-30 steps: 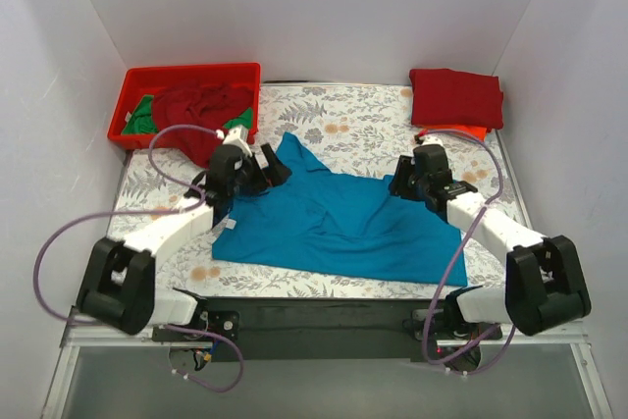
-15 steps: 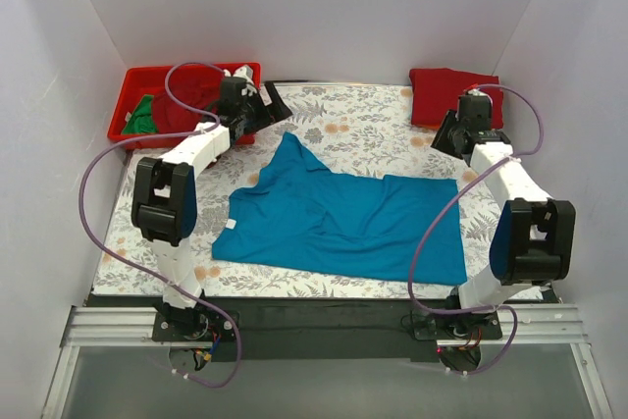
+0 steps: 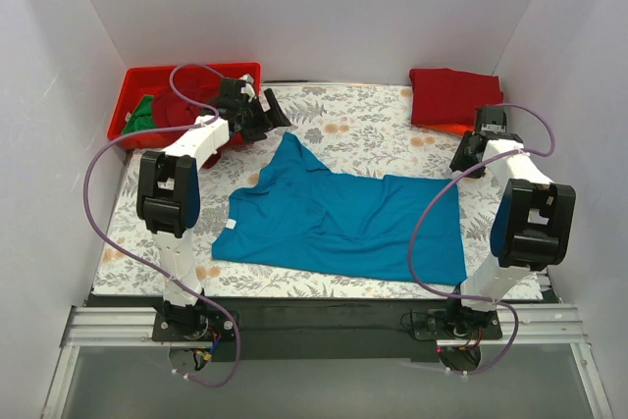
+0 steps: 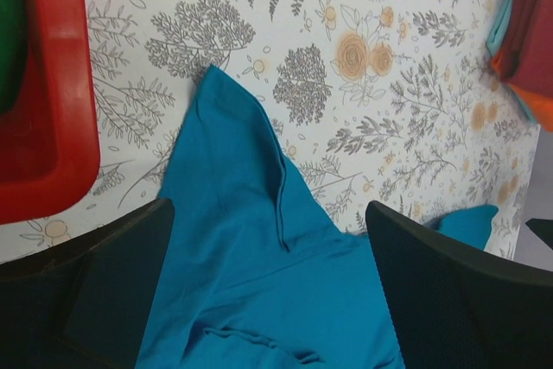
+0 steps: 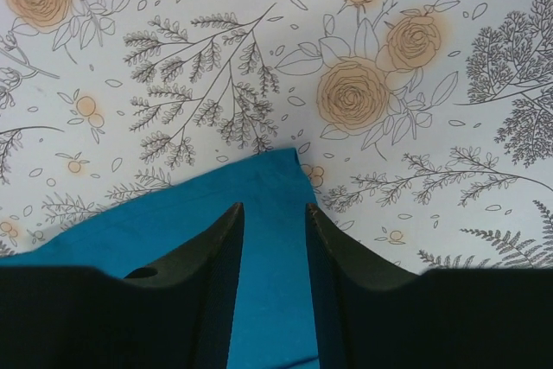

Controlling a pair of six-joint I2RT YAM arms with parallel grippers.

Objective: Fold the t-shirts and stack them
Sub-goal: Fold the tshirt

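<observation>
A blue t-shirt [image 3: 339,223] lies spread on the floral table, one pointed part reaching toward the back left. My left gripper [image 3: 273,115] hovers just behind that point, open and empty. In the left wrist view its jaws stand wide apart [image 4: 268,209] above the shirt [image 4: 251,283]. My right gripper [image 3: 461,160] is at the shirt's far right corner. In the right wrist view its jaws [image 5: 272,209] are a little apart, with the shirt corner [image 5: 268,179] showing between them, nothing gripped. A folded red shirt [image 3: 456,95] lies on orange cloth at the back right.
A red bin [image 3: 137,95] at the back left holds a crumpled red garment [image 3: 196,105] and a green one [image 3: 142,117]; its wall shows in the left wrist view [image 4: 52,84]. White walls close in the table on three sides.
Both grippers let go of the blue shirt and moved toward the back. The shirt lies as it did before. The right gripper has since come back down to the far right corner.
</observation>
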